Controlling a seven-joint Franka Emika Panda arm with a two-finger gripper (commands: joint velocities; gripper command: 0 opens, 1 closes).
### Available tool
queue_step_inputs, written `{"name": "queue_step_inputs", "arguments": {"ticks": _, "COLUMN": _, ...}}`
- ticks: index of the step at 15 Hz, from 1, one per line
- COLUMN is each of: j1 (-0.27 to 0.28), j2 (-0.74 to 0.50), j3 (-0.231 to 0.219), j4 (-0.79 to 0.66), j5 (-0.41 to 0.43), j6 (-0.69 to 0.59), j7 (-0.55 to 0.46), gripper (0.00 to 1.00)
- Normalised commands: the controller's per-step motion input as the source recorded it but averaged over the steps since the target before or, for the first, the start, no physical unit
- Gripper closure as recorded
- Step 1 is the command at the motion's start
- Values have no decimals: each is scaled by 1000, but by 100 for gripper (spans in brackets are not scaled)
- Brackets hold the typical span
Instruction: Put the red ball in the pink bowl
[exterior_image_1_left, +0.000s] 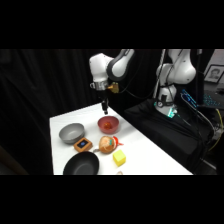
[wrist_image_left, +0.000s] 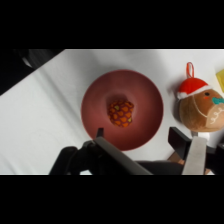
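The red ball (wrist_image_left: 121, 113) lies in the middle of the pink bowl (wrist_image_left: 97, 102), with nothing touching it. In the side view the pink bowl (exterior_image_1_left: 108, 123) stands near the table's far side, and a speck of red inside it is the ball (exterior_image_1_left: 107, 124). My gripper (exterior_image_1_left: 104, 110) hangs well above the bowl. In the wrist view the gripper (wrist_image_left: 142, 152) is open, its two fingers (wrist_image_left: 192, 152) spread apart over the bowl's near rim with nothing between them.
A grey bowl (exterior_image_1_left: 71, 132) sits at the left and a black bowl (exterior_image_1_left: 81, 164) at the front. Between them lies a small orange and blue block (exterior_image_1_left: 83, 145). A round tan toy with a red cap (exterior_image_1_left: 106, 144) and a yellow block (exterior_image_1_left: 119, 158) lie right of those.
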Motion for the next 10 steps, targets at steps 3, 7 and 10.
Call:
{"name": "queue_step_inputs", "arguments": {"ticks": 3, "j1": -3, "j2": -358, "j3": -9, "j4": 25, "j5": -162, "j6": -271, "j7": 159, "gripper": 0}}
{"name": "queue_step_inputs", "arguments": {"ticks": 7, "j1": -15, "j2": -264, "j3": 27, "j4": 83, "j5": -217, "j6": -202, "j7": 213, "gripper": 0}}
{"name": "queue_step_inputs", "arguments": {"ticks": 10, "j1": -32, "j2": -151, "j3": 57, "j4": 136, "j5": -267, "j6": -170, "j7": 253, "gripper": 0}}
